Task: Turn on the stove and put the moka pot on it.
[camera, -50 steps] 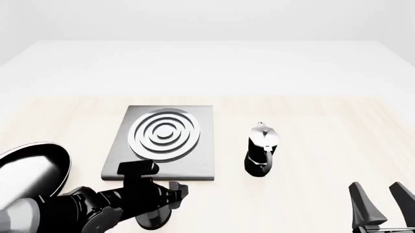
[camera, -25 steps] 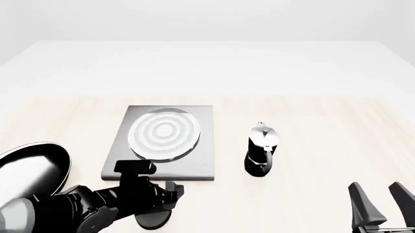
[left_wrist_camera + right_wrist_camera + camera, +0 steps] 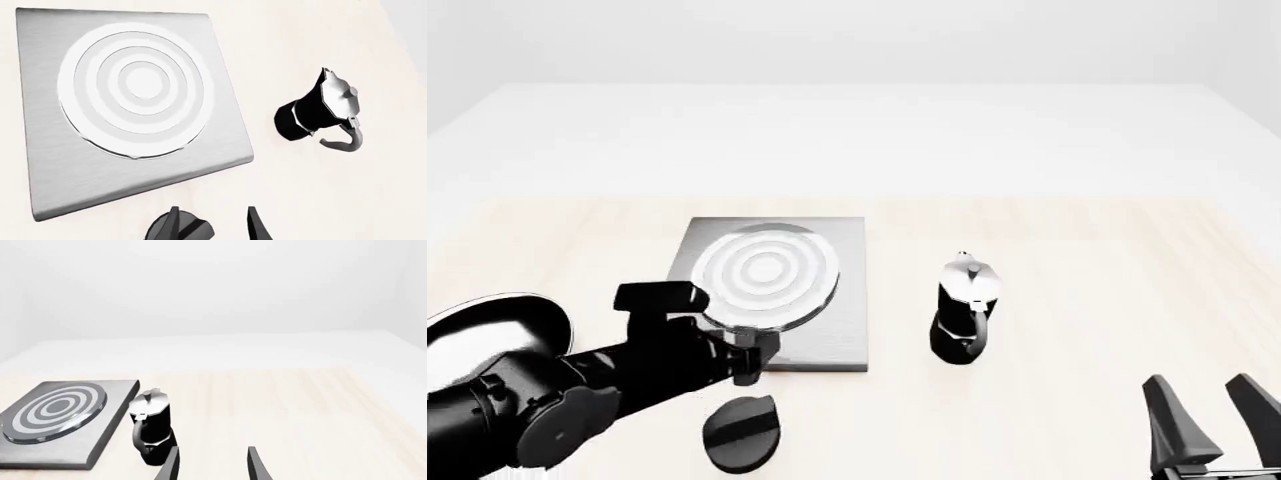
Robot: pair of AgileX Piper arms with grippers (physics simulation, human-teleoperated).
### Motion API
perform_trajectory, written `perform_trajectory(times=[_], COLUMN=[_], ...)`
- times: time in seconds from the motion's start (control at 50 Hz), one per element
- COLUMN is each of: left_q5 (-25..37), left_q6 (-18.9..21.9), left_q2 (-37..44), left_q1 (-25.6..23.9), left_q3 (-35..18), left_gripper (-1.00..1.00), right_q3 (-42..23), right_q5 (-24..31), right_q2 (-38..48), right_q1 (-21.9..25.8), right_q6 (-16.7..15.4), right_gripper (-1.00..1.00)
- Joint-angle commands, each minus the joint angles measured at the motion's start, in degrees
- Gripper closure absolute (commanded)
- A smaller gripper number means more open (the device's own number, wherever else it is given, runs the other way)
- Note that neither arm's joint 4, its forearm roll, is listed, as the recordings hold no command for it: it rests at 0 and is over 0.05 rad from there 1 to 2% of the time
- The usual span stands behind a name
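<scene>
The stove's grey slab lies left of centre, its ring burner showing pale white. The black round knob sits on the table in front of the slab, uncovered. My left gripper hovers above the slab's near edge, up and clear of the knob, open and empty. In the left wrist view the burner, the moka pot and the knob by one fingertip all appear. The moka pot stands upright right of the stove. My right gripper is open, low at the front right.
A black frying pan rests at the left edge beside my left arm. In the right wrist view the moka pot stands beside the stove, ahead of the open fingers. Light wooden tabletop stretches to the right.
My left gripper rose off the knob and drew back to the left, uncovering it. The burner rings went from dark-gapped silver to pale white. The right arm stayed still.
</scene>
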Motion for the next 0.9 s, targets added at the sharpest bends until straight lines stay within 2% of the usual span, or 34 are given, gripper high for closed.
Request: perform_trajectory(times=[0.02, 0.06, 0.1, 0.14, 0.22, 0.3, 0.4, 0.52, 0.6, 0.66, 0.7, 0.8, 0.9], left_q5=[9.6, 11.1, 12.0, 12.8, 13.0, 13.1, 13.0, 11.4, 10.4, 9.4, 9.0, 8.2, 9.1], left_q6=[6.8, 9.3, 9.1, 12.1, 15.5, 17.1, 22.0, 25.7, 25.8, 28.4, 27.5, 33.8, 32.9], left_q2=[-11.8, -15.0, -15.9, -19.7, -24.3, -28.4, -35.2, -43.2, -47.3, -52.3, -53.5, -63.5, -68.2], left_q1=[4.7, 6.2, 6.0, 7.9, 10.6, 13.4, 18.0, 22.5, 24.7, 26.4, 26.9, 29.0, 32.2], left_q3=[-7.1, -8.6, -9.3, -9.9, -9.8, -9.2, -8.3, -5.0, -2.6, -0.6, 0.6, 4.5, 6.9], left_gripper=[-1.0, -1.0, -1.0, -1.0, -1.0, -1.0, -1.0, -1.0, -1.0, -1.0, -1.0, -1.0, -1.0], right_q3=[0.0, 0.0, 0.0, 0.0, 0.0, 0.0, -0.1, 0.0, -0.1, -0.2, -0.1, -0.2, -0.4], right_q5=[-0.5, -0.6, -0.8, -0.9, -1.0, -1.2, -1.4, -1.7, -2.1, -2.2, -2.4, -2.8, -2.7], right_q2=[0.0, 0.0, 0.0, 0.0, 0.0, 0.0, 0.0, 0.0, 0.0, 0.0, 0.0, 0.0, 0.0], right_q1=[0.3, 0.4, 0.5, 0.6, 0.8, 1.0, 1.2, 1.6, 1.9, 2.0, 2.1, 2.1, 2.3], right_q6=[-0.1, -0.1, -0.2, -0.2, -0.4, -0.7, -0.8, -0.7, -0.8, -1.1, -1.2, -1.4, -1.6], right_gripper=[-1.0, -1.0, -1.0, -1.0, -1.0, -1.0, -1.0, -1.0, -1.0, -1.0, -1.0, -1.0, -1.0])
